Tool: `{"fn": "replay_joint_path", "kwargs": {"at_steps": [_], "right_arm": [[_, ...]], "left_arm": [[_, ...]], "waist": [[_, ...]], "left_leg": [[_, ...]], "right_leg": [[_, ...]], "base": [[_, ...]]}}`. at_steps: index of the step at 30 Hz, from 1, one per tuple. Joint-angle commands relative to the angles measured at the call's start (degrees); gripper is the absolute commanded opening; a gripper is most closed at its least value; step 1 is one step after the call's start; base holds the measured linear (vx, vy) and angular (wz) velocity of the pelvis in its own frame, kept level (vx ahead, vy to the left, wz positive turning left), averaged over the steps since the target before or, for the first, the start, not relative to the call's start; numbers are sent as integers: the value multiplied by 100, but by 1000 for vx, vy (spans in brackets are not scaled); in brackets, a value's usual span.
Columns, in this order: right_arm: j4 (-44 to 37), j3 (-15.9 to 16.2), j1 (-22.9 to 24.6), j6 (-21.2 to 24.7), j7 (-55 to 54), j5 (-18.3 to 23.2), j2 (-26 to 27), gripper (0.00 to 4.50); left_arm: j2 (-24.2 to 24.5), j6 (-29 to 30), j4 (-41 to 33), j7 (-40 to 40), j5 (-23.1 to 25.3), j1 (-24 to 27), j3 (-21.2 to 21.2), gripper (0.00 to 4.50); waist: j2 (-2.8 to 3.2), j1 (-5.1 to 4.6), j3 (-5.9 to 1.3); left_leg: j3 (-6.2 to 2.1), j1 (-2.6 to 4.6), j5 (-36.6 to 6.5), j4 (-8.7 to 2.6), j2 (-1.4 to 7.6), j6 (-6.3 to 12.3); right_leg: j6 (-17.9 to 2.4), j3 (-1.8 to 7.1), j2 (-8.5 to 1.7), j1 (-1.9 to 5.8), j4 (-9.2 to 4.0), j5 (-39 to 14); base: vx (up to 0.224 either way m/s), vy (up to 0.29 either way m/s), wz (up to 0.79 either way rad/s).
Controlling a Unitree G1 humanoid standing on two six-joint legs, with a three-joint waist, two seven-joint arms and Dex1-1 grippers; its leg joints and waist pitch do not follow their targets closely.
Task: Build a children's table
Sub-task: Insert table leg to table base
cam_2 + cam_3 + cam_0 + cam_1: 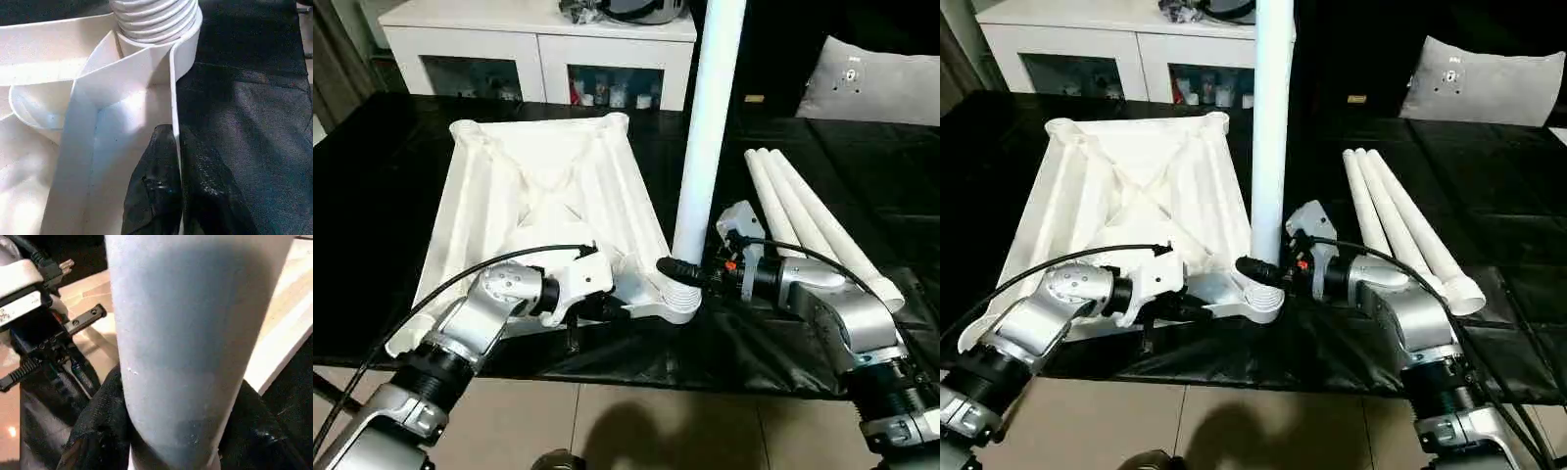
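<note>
Here left pincer (178, 196) pinches tabletop (548, 186) rim.

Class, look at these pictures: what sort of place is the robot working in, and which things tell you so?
Probably a living room at home: a white cabinet with glass doors holding small items, a grey cushion behind, and a tiled floor.

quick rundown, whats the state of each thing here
table top: upside down on the black cloth, ribbed underside up
upright leg: standing in the near corner socket, threads partly showing
spare legs: three, lying side by side on the cloth
left gripper: shut on the table top's edge wall
right gripper: shut on the upright leg near its base
cabinet: glass doors closed
</note>
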Motion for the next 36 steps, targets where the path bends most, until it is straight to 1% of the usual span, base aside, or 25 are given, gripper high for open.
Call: {"fn": "replay_joint_path", "kwargs": {"at_steps": [1,2,3,7,8,9,10,11,13,15,16,17,19,21,22,23,25,26,27,29,31,32,33,34,36], "right_arm": [[313,-48,140,114,-139,-40,-1,188],[342,-98,197,81,-167,-12,0,188],[353,-137,236,75,-170,23,5,188],[437,-382,387,42,-225,190,68,188],[500,-537,473,24,-268,279,109,188],[531,-605,518,12,-291,309,123,188],[555,-658,572,-7,-306,327,131,188],[560,-685,630,-33,-321,329,133,188],[507,-712,759,-61,-338,349,129,188],[434,-714,848,-67,-355,377,118,188],[384,-700,900,-70,-367,368,107,188],[303,-671,985,-89,-381,311,80,188],[293,-657,994,-98,-384,295,69,188],[292,-568,1012,-170,-363,159,21,188],[291,-544,1015,-184,-360,129,11,188],[280,-388,1023,-269,-337,-52,-55,188],[273,-259,998,-292,-307,-161,-105,188],[267,-135,949,-283,-254,-239,-172,188],[263,-80,928,-277,-229,-268,-197,188],[296,36,851,-275,-144,-343,-254,188],[382,146,736,-281,-27,-400,-293,188],[429,188,681,-282,26,-413,-302,188],[489,235,619,-278,87,-432,-312,188],[489,235,619,-278,87,-432,-312,188],[631,465,481,-288,351,-538,-396,188]], "left_arm": [[-110,-123,142,55,-29,-77,55,0],[-136,-140,198,65,-52,-97,84,0],[-152,-156,233,71,-65,-113,100,0],[-210,-309,423,82,-53,-193,136,0],[-243,-392,537,76,-38,-255,144,0],[-267,-439,597,61,-45,-292,155,0],[-301,-477,671,55,-58,-344,173,0],[-329,-509,735,55,-65,-391,187,0],[-378,-636,889,87,-41,-498,199,0],[-410,-683,1009,89,-25,-574,202,0],[-426,-731,1088,83,-9,-622,197,0],[-456,-834,1231,50,12,-706,196,0],[-464,-890,1272,53,19,-727,200,0],[-491,-991,1406,36,28,-782,214,0],[-492,-1016,1430,28,35,-791,213,0],[-476,-1119,1525,-41,64,-817,197,0],[-436,-1166,1547,-100,97,-808,164,0],[-392,-1230,1554,-163,143,-790,117,0],[-369,-1249,1550,-199,158,-774,100,0],[-322,-1228,1483,-220,183,-718,78,0],[-282,-1203,1405,-252,176,-645,81,0],[-269,-1186,1372,-280,161,-612,89,0],[-261,-1143,1329,-302,131,-579,108,0],[-261,-1143,1329,-302,131,-579,108,0],[-241,-1083,1295,-370,83,-538,159,0]], "waist": [[-14,-10,-288],[24,-3,-286],[2,-8,-280],[11,2,-282],[30,8,-265],[20,7,-257],[54,23,-263],[51,33,-271],[87,43,-273],[67,54,-271],[108,64,-278],[109,83,-272],[100,84,-273],[129,86,-273],[123,85,-271],[122,92,-274],[115,92,-286],[57,96,-286],[88,91,-278],[-15,78,-270],[31,79,-270],[-19,67,-277],[-34,50,-281],[-16,52,-278],[-86,27,-276]], "left_leg": [[-205,228,-1947,-499,449,-254],[-214,244,-2020,-503,454,-291],[-213,247,-2103,-508,456,-318],[-210,263,-2212,-514,460,-332],[-222,262,-2318,-515,453,-338],[-214,276,-2376,-515,450,-338],[-225,291,-2427,-510,456,-361],[-237,267,-2379,-535,458,-365],[-227,287,-2401,-537,462,-369],[-235,270,-2419,-551,460,-358],[-239,279,-2429,-548,464,-369],[-233,322,-2542,-541,469,-396],[-238,304,-2517,-549,469,-391],[-243,297,-2533,-559,472,-393],[-242,298,-2534,-563,476,-394],[-235,299,-2510,-564,476,-382],[-223,284,-2357,-574,478,-354],[-223,257,-2218,-583,488,-300],[-207,277,-2258,-580,491,-302],[-199,265,-2257,-583,488,-267],[-212,260,-2233,-586,496,-272],[-221,240,-2199,-600,497,-273],[-207,250,-2209,-607,501,-285],[-214,258,-2247,-606,506,-300],[-194,257,-2226,-607,499,-273]], "right_leg": [[-1239,247,-569,3,-588,-1471],[-1215,249,-569,-8,-593,-1570],[-1183,252,-570,-16,-612,-1668],[-1129,262,-580,-41,-632,-1785],[-1100,263,-595,-44,-654,-1973],[-1078,266,-596,-56,-680,-2089],[-1073,271,-609,-64,-678,-2150],[-1033,266,-613,-32,-681,-2158],[-1014,272,-607,-54,-700,-2140],[-985,265,-609,-36,-699,-2195],[-985,266,-618,-44,-695,-2213],[-946,277,-619,-79,-733,-2362],[-946,277,-624,-65,-726,-2367],[-924,271,-628,-68,-737,-2394],[-920,271,-625,-68,-737,-2380],[-922,269,-626,-72,-743,-2351],[-917,269,-628,-46,-734,-2220],[-928,260,-635,-26,-712,-2130],[-928,265,-631,-59,-730,-2159],[-919,264,-634,-44,-737,-2251],[-913,271,-647,-51,-735,-2247],[-921,254,-636,-25,-703,-2180],[-933,253,-626,-35,-705,-2086],[-955,256,-629,-46,-695,-2050],[-1015,253,-613,-28,-690,-1876]], "base": [[0,0,0],[0,0,0],[0,0,0],[0,0,0],[0,0,0],[0,0,0],[0,0,0],[0,0,0],[0,0,0],[0,0,0],[0,0,0],[0,0,0],[0,0,0],[0,0,0],[0,0,0],[0,0,0],[0,0,0],[0,0,0],[0,0,0],[0,0,0],[0,0,0],[0,0,0],[0,0,0],[0,0,0],[0,0,0]]}}
